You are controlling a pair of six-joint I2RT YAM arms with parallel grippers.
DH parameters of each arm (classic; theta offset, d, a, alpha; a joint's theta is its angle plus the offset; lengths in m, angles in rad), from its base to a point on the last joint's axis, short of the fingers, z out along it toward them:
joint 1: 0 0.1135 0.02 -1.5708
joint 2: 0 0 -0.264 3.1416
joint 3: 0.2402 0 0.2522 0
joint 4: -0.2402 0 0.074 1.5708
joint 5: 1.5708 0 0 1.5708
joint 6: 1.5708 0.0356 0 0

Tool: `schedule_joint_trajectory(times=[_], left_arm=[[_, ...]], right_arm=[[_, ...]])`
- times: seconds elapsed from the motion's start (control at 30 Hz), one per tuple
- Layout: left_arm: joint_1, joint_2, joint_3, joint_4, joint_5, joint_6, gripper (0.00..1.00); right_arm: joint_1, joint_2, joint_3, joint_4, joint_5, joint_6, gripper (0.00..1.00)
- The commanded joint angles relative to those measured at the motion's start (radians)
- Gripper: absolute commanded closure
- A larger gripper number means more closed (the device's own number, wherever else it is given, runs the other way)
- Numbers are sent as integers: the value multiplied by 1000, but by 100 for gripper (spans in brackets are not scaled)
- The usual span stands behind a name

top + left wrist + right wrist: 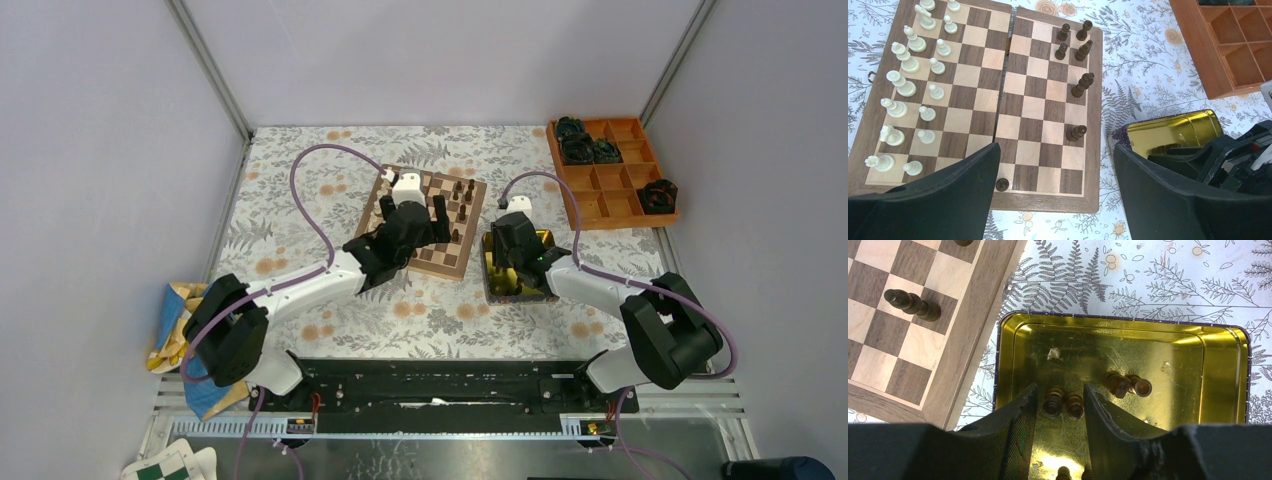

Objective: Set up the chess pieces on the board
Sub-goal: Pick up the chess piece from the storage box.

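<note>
Two dark pieces lie side by side on the floor of the yellow tin, directly between the fingers of my right claw. This claw is narrow, with one finger close at each side of the pair. I cannot tell if the fingers press on them or only stand beside them. Two more dark ones lie together just to the right of the claw. Others show at the near wall of the tin, partly hidden under me.

The tin stands just beside the right side of the board. The board lies about the middle of the table, somewhat toward its far edge. On the board the cream pieces stand in two full rows along its left side. Along its right side only six dark pieces stand, four grouped at the far end and two alone nearer to me.

My left claw hangs above the middle of the board, wide open and holding nothing.

At the far right corner of the table stands an orange tray with black lumps in some compartments.
</note>
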Motion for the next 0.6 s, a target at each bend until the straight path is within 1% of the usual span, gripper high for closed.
schedule_joint_trajectory(times=[0.0, 0.33, 0.57], left_arm=[[-6, -26, -18, 48, -33, -11, 9], [-7, -31, -20, 45, -36, -14, 9], [-6, -34, -21, 44, -37, -16, 9]], right_arm=[[11, 7, 18, 6, -10, -10, 55], [13, 17, 22, -5, -24, -7, 58], [17, 20, 23, -12, -26, -6, 65]])
